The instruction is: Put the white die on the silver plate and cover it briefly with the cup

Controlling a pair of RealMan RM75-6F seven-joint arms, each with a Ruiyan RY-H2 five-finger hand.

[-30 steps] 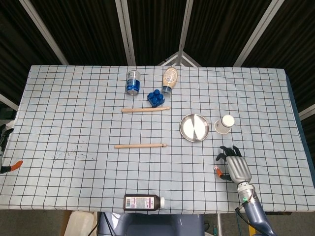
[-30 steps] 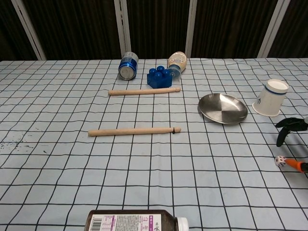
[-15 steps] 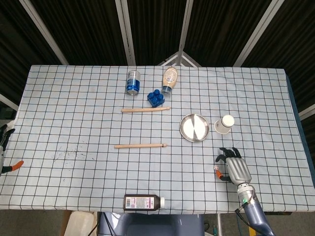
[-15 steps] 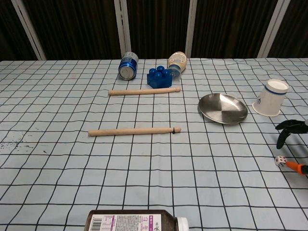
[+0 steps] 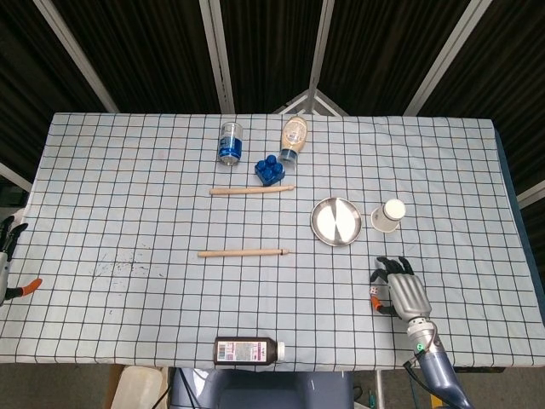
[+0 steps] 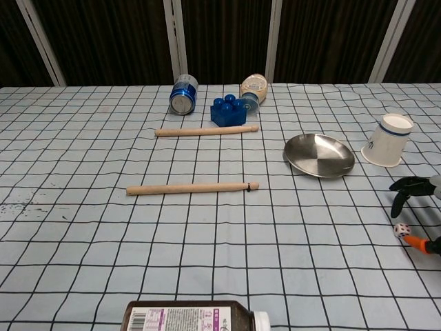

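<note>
- White die [image 6: 401, 230] lies on the checked worktop [image 5: 128, 204] near its front right corner, well apart from the silver plate [image 6: 319, 155].
- Right hand [image 5: 400, 290] hovers right at the die, dark fingers [image 6: 406, 189] arched above it and the orange-tipped thumb [image 6: 419, 242] just beside it; nothing is held yet, and whether any finger touches the die cannot be told.
- Paper cup [image 6: 387, 140] stands mouth-down just to the right of the plate, a little beyond the hand.
- Left hand [image 5: 7, 247] shows only at the far left edge of the head view, its fingers and thumb spread wide open.
- Risk, as I judge it: the die is small and hard, so an off-centre pinch could flick it sideways or off the nearby worktop edge.
- Dropped from any height, it could bounce or roll off the shallow, slick plate.
- Reaching for the plate, the hand could knock over the light cup, which stands close to its path.
- Two wooden sticks [image 6: 191, 187], a blue brick [image 6: 228, 112], a can [image 6: 182, 95], a jar [image 6: 252, 87] and a brown bottle [image 6: 196, 318] lie further left, away from the work.
</note>
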